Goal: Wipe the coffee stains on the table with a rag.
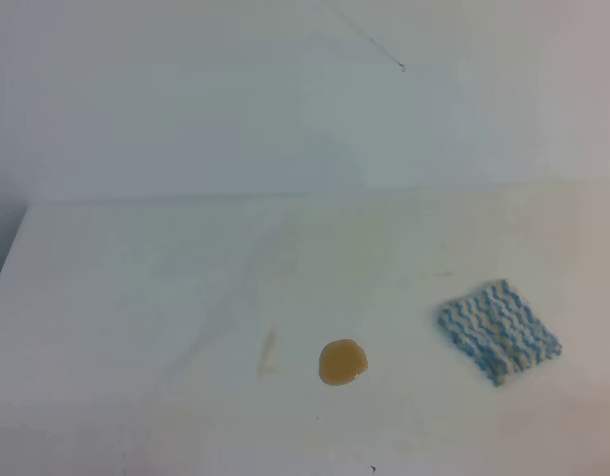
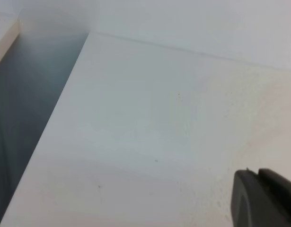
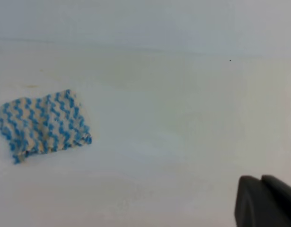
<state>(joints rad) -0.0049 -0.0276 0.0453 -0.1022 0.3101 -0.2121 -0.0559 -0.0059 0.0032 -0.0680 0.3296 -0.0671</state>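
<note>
The coffee stain [image 1: 342, 362] is a small round amber-brown blob on the white table [image 1: 136, 297], near the front middle. The rag [image 1: 499, 331], blue-and-white zigzag striped, lies flat to the right of the stain, apart from it. It also shows at the left of the right wrist view [image 3: 42, 124]. No gripper shows in the exterior high view. Only a dark finger [image 2: 263, 198] of the left gripper shows, at the bottom right corner above bare table. A dark finger [image 3: 266, 201] of the right gripper shows likewise, far right of the rag. Neither touches anything that I can see.
A faint yellowish smear [image 1: 269, 352] lies left of the stain. A pale wall [image 1: 285, 99] stands behind the table. The table's left edge drops to a dark gap [image 2: 22, 104].
</note>
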